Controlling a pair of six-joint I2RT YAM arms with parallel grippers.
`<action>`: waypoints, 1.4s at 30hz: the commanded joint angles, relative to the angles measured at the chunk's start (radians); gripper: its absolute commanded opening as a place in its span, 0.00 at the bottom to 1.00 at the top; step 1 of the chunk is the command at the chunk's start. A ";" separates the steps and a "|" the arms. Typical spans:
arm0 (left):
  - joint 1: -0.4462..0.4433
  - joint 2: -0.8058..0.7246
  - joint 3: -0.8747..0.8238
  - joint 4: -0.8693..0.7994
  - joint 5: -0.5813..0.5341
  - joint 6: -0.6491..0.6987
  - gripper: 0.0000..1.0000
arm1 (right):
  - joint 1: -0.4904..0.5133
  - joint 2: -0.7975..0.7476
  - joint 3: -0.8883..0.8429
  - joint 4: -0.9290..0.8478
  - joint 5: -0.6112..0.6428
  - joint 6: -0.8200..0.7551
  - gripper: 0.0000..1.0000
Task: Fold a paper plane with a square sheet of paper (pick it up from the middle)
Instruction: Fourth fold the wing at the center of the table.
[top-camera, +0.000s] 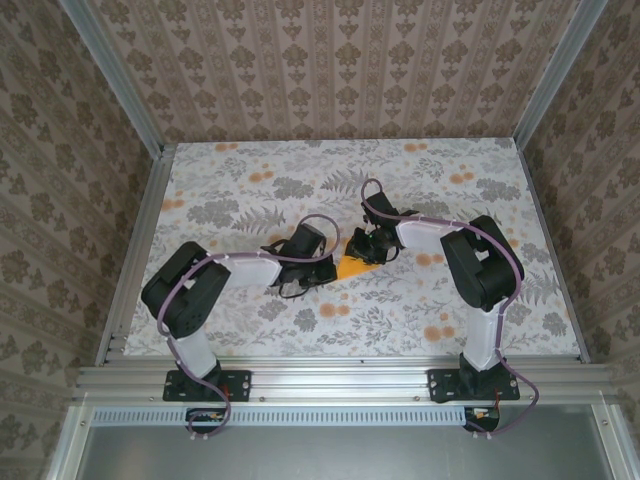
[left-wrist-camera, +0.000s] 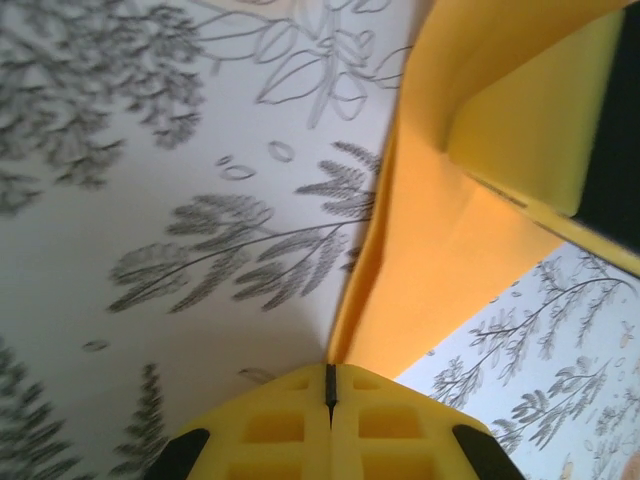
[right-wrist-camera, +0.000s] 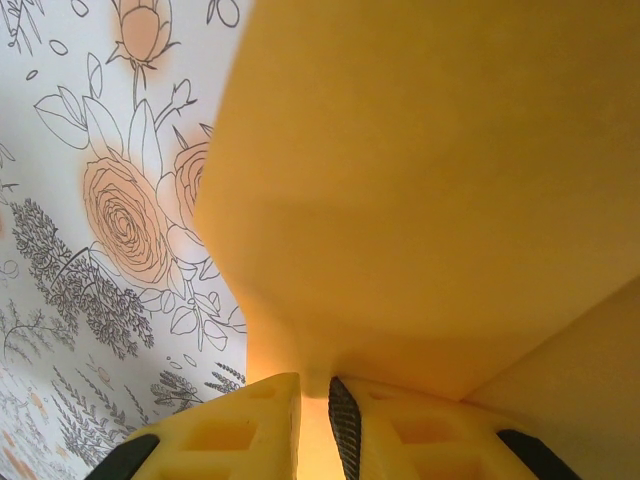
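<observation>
partly folded orange sheet (top-camera: 352, 268) sits over mid-surface (top-camera: 250, 180), bridging both pincers. left pincer (left-wrist-camera: 330, 372) is pressed together on a pointed corner, and the sheet runs up and right from it. right pincer (right-wrist-camera: 315, 385) rests parted on the paper, with the sheet spreading away above. neither arm is nearer. the next crease likely depends on the left pincer's grip.

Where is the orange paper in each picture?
Top external: the orange paper is a small wedge mid-table.
Left wrist: paper on the right side, rising from the left claw.
Right wrist: paper across the top right, above the right claw.
Shared landmark: the flowery table cover.
</observation>
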 joint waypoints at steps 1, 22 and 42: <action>0.001 -0.061 -0.026 -0.068 -0.034 0.033 0.01 | -0.008 0.119 -0.054 -0.155 0.174 0.008 0.22; -0.002 0.087 0.100 0.070 0.021 -0.023 0.00 | -0.008 0.110 -0.057 -0.145 0.158 0.014 0.23; -0.005 0.124 0.013 -0.025 -0.007 0.006 0.00 | -0.065 -0.116 -0.023 -0.072 0.124 -0.044 0.22</action>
